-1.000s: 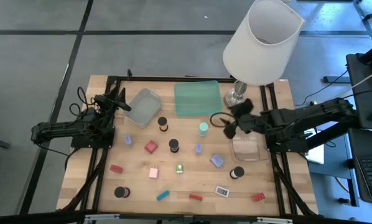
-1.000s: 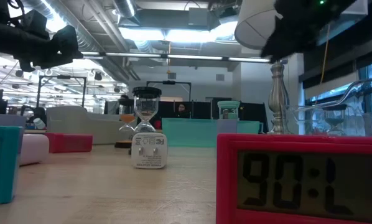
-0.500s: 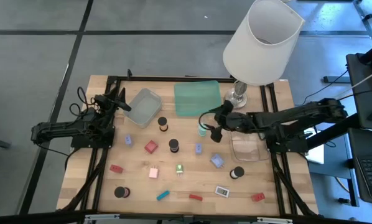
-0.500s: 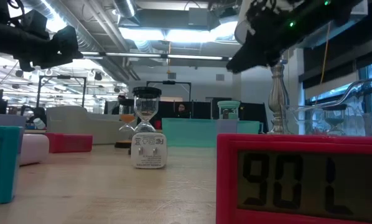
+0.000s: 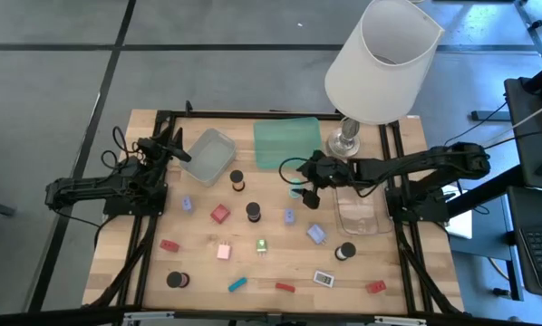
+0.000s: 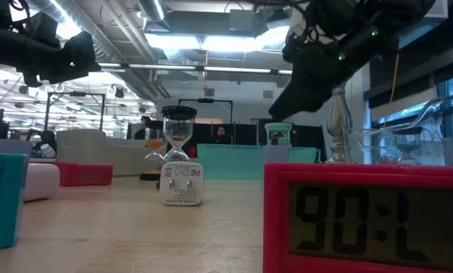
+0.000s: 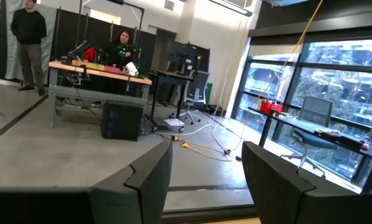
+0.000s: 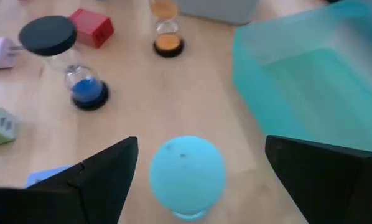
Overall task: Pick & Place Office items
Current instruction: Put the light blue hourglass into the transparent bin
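The office items lie scattered over the wooden table (image 5: 198, 272). A mint-green-capped piece (image 8: 187, 174) stands upright near the green tray (image 5: 287, 143). My right gripper (image 5: 302, 184) hangs open just above it, tipped down, one finger on either side and apart from it. Close by stand two black-capped pieces (image 5: 237, 179) (image 5: 252, 212) and a red block (image 5: 219, 214). My left gripper (image 5: 176, 149) waits open at the far left beside the grey tray (image 5: 210, 154), holding nothing.
A big white-shaded lamp (image 5: 380, 59) stands at the far right, its base (image 5: 345, 140) right behind my right arm. A clear tray (image 5: 360, 215) lies under that arm. Lavender blocks (image 5: 289, 215) (image 5: 316, 234), a pink plug (image 5: 224, 251) and teal (image 5: 237, 284) and red (image 5: 285, 287) bars lie nearer.
My right gripper has swung from over the clear tray toward the table's left, come down and tipped its fingers downward, ending over the mint-green-capped piece. Nothing on the table has moved.
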Tool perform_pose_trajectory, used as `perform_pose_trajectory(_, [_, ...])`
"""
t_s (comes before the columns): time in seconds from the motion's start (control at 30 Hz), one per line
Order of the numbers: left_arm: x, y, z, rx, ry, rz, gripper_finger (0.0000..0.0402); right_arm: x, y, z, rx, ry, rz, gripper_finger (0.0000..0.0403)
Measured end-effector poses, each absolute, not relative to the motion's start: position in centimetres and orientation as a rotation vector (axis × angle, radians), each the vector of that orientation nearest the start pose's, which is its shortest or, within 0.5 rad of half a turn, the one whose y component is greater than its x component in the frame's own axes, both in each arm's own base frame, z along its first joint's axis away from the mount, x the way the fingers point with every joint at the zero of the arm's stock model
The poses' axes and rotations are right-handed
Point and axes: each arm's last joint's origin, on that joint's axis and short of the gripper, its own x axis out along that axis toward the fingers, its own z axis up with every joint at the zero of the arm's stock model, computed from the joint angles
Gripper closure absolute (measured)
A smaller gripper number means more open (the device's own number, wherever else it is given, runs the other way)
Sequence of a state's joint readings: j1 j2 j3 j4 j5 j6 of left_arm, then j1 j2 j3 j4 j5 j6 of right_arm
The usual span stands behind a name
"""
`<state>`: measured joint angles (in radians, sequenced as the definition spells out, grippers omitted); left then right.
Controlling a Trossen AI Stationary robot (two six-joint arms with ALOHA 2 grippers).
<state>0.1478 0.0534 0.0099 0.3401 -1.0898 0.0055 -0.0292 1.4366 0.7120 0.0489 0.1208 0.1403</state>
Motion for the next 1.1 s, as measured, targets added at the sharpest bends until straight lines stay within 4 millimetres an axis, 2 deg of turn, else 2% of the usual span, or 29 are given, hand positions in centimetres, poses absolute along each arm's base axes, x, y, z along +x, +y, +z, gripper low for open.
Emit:
perform_pose_trajectory(0.27, [7.7,3.7,19.1,-0.139,-0.278,1.229,0.021,29.2,-1.5,16.8,0.101,0.705,-0.194,0.0046])
perform_pose_trajectory(0.47, [7.6,3.7,19.0,-0.14,-0.278,1.236,0.0212,29.3,-1.5,16.3,0.103,0.717,-0.199,0.0055])
perform_pose_trajectory(0.67, [7.6,3.8,19.0,-0.142,-0.277,1.248,0.021,29.3,-1.5,16.3,0.125,0.717,-0.207,0.0107])
perform_pose_trajectory(0.87, [7.6,3.8,19.0,-0.142,-0.278,1.248,0.0212,29.3,-1.5,16.3,0.193,0.71,-0.232,0.0197])
perform_pose_trajectory(1.0, [7.6,3.8,19.0,-0.142,-0.277,1.248,0.021,29.2,-1.5,16.7,0.234,0.697,-0.247,0.0203])
perform_pose_trajectory(1.1, [7.6,3.8,19.0,-0.142,-0.277,1.249,0.0211,28.9,-1.6,18.1,0.242,0.675,-0.248,0.0203])
